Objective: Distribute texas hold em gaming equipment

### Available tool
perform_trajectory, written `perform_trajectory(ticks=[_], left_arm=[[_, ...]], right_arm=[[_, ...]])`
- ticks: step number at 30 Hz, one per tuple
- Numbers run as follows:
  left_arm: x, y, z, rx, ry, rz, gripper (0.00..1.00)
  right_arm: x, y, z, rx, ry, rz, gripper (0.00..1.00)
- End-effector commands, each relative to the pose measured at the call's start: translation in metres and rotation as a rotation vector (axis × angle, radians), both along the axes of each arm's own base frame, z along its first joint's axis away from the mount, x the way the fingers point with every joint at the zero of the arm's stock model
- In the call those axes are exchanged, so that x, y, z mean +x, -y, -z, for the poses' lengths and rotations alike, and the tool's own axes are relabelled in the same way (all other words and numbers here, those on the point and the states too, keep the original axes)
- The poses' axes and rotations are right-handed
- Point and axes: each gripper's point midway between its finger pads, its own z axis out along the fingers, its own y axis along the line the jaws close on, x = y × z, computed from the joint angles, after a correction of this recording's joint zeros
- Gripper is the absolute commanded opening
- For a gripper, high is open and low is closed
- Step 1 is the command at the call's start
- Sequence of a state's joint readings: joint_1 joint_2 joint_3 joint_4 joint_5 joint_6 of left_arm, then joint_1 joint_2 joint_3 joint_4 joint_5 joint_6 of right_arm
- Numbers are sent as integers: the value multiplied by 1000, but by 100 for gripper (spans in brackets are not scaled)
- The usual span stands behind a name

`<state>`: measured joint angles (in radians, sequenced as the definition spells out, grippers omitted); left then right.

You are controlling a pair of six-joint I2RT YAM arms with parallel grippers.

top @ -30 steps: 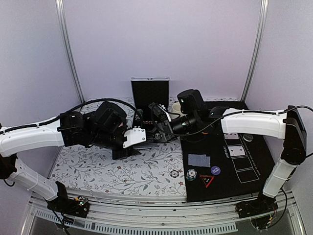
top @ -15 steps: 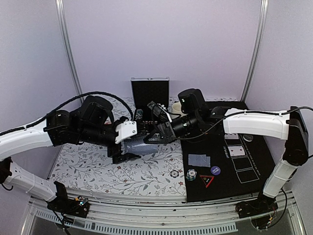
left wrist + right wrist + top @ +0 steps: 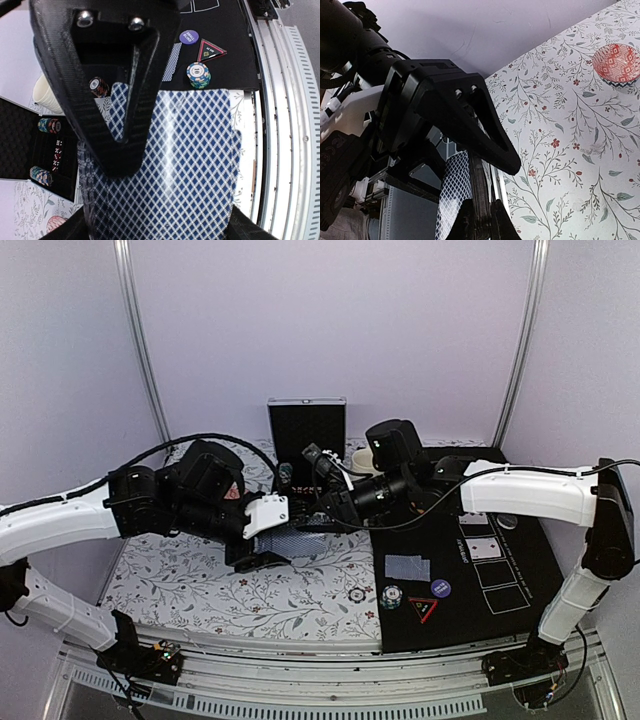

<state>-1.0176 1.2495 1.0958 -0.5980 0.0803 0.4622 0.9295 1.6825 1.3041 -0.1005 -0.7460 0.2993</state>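
The deal looks partly laid out. On the black mat point(image 3: 535, 540), to the near right of both claws, lie two overlapping face-down cards point(image 3: 407, 567), a chip stack point(image 3: 391, 595), the dark blue disc point(image 3: 440, 588) and the triangle marker point(image 3: 423, 608). The face-up cards point(image 3: 482, 548) sit further right, and the outlined slots point(image 3: 497, 573) nearer than them are bare. A lone chip point(image 3: 357, 594) sits on the floral cloth point(image 3: 200, 590). The playing cards point(image 3: 190, 165) are up off the desk, between the two claws. The right claw point(image 3: 481, 220) is pressed together on their edge, pinching them. The left claw point(image 3: 282, 536) has its jaws either side of the same cards, and I cannot tell whether it grips. Spare chips point(image 3: 49, 125) sit in the open case point(image 3: 306, 430) just beyond the claws, so more cards and chips are probably left to hand out. Room is tight where the claws meet. The cloth under the left claw offers open ground, and the desk's near edge is well apart.
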Motion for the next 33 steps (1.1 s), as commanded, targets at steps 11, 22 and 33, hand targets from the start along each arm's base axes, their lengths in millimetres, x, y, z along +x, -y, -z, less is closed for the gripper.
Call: perform_trajectory(ticks=[11,22,33], left_arm=[[17,-2,11,43,24,-41,79],[18,-1,8,39,32,-40,59],[20,-2,7,43,44,-46,38]], right_arm=[[-15,-1,-38,91,74,-51,2],[-14,0,-36,80,72,-41,2],[-6,0,-29,43,54,9,10]])
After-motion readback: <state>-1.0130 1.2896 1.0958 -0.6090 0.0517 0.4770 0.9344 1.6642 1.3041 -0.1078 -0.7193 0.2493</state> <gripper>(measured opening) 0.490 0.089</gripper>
